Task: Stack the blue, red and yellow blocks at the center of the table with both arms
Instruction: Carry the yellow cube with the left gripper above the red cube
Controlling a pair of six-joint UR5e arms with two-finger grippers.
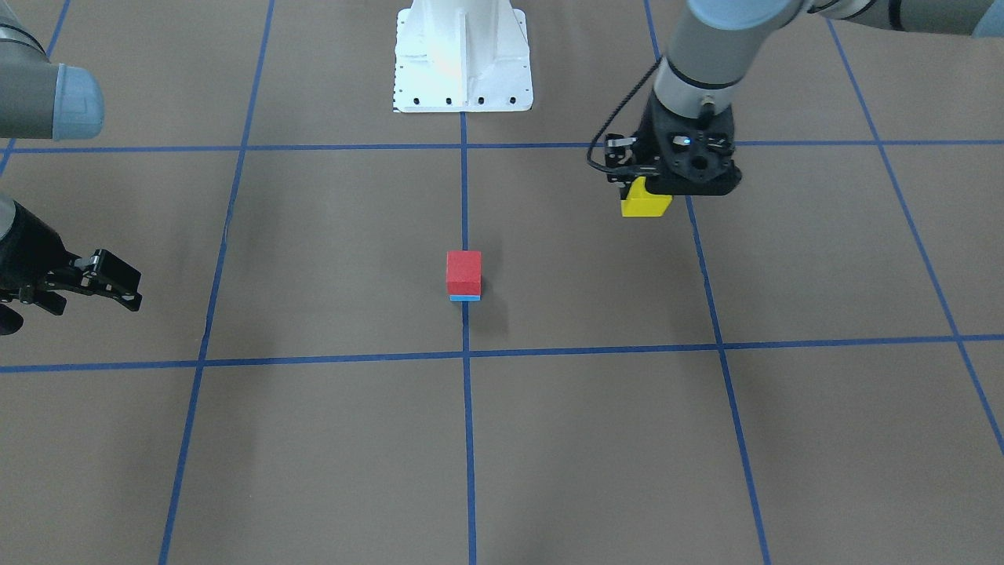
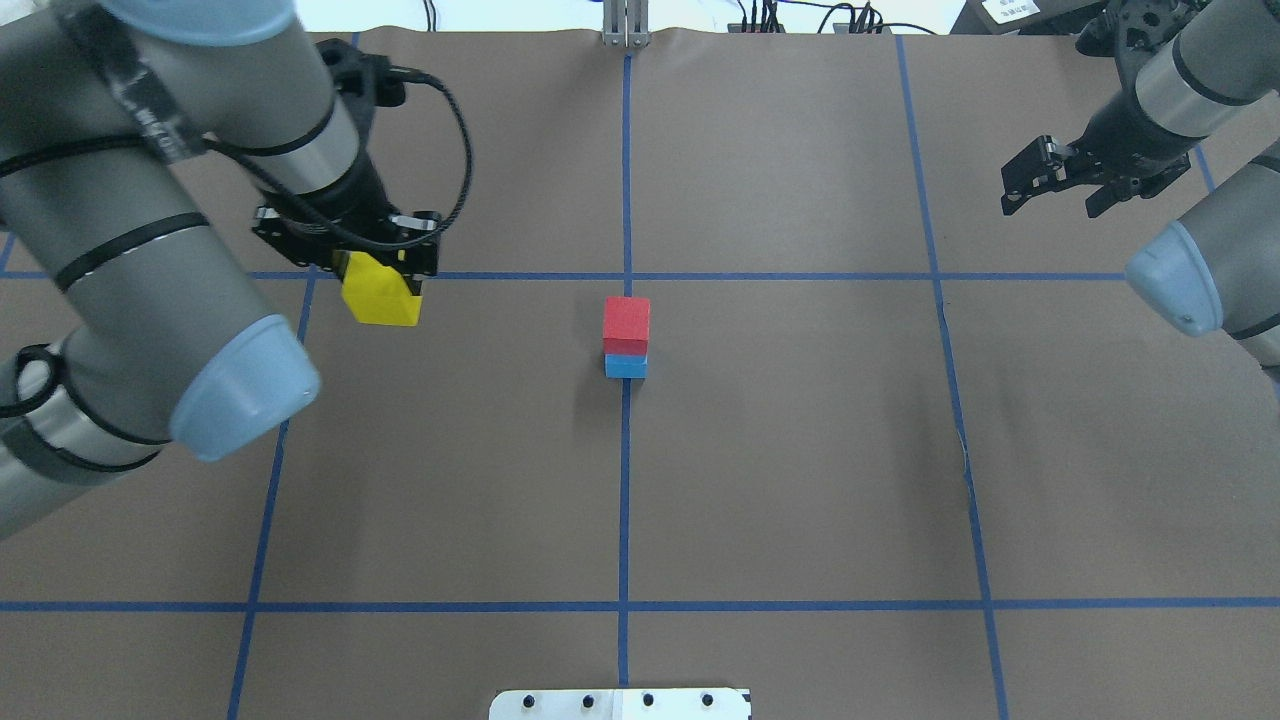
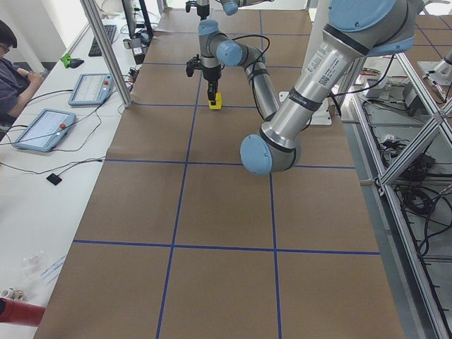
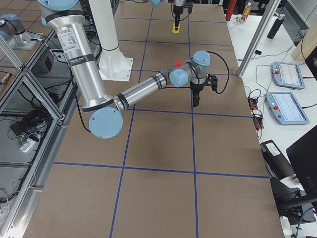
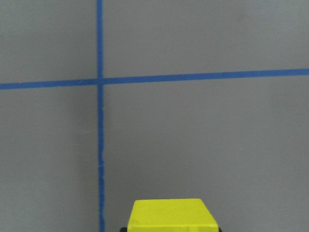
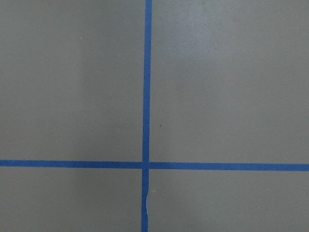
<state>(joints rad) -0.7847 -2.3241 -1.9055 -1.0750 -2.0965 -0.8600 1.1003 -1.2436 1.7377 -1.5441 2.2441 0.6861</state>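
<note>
Overhead exterior gives me the clearest read. Nearest the robot's base, the small red cube-shaped block (image 2: 627,318) sits squarely on the blue block (image 2: 626,367), both on the centre tape line of the brown paper-covered table (image 2: 800,450). So two tiers are done, as I judge it, and the third is in hand.

A little farther out and well off to the robot's left, the left gripper (image 2: 378,278) pinches the bright yellow block (image 2: 380,297) by its upper part, pointing straight down. The block looks solid, sharp-edged and matte, hanging level (the left wrist camera shows its flat top face square to the grid). It seems clear of the table, though I can't be sure of that.

Next I'd want it carried sideways over the red block, squared to its edges, lowered gently and only then released; a nudge could topple the pair.

Farthest away, the right gripper (image 2: 1055,195) hangs with fingers spread, holding nothing.
</note>
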